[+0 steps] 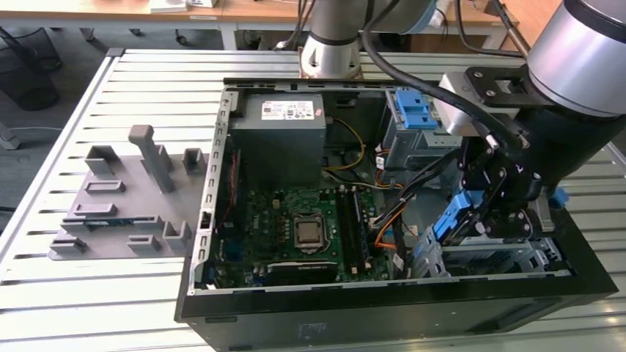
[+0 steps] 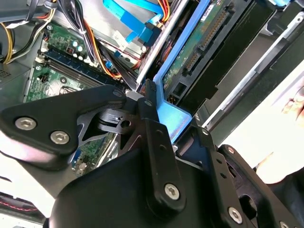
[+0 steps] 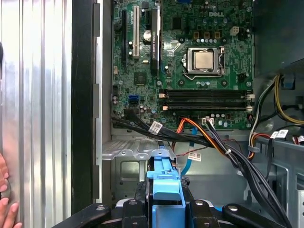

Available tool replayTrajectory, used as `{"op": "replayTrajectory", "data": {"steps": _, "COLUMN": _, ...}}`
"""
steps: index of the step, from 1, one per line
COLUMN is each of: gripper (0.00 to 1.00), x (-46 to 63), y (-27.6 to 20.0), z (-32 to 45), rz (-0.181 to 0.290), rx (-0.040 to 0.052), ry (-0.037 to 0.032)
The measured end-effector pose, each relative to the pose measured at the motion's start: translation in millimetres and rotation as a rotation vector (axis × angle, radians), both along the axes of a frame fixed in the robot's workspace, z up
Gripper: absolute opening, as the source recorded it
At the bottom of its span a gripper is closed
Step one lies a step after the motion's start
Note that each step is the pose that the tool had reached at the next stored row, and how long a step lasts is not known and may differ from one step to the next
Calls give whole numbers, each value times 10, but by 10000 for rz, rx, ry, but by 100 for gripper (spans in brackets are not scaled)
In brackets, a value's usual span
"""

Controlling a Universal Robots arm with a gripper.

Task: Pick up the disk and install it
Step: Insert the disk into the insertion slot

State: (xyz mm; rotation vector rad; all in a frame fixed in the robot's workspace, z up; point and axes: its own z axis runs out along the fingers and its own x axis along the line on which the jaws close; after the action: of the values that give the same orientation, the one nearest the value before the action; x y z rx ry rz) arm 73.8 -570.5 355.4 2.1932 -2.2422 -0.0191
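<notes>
The disk [image 1: 458,218] hangs on edge inside the open computer case, over the drive cage [image 1: 494,255] at the exterior view's right. Its blue carrier frame shows in the first wrist view [image 3: 164,186]. In the second wrist view the disk's green circuit board and connector [image 2: 199,45] face the camera, with the blue frame along its edge. My gripper [image 1: 481,220] is shut on the disk. One black finger [image 2: 150,102] presses against the blue frame. In the first wrist view the gripper [image 3: 164,209] clamps the carrier from both sides.
The case holds a green motherboard [image 1: 298,224], a grey power-supply box [image 1: 284,132], blue latch pieces [image 1: 415,110] and orange and black cables [image 3: 213,142] near the cage. A grey fixture [image 1: 127,198] lies on the slatted table. Fingers of a hand [image 3: 5,204] rest beside the case.
</notes>
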Motion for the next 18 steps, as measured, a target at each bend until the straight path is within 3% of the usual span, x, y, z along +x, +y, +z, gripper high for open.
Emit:
{"op": "replayTrajectory", "data": {"steps": 11, "gripper": 37, "x": 0, "y": 0, "z": -81, "rz": 0, "rx": 0, "ry": 0}}
{"op": "replayTrajectory", "data": {"steps": 18, "gripper": 37, "x": 0, "y": 0, "z": -91, "rz": 0, "rx": -2, "ry": 0}}
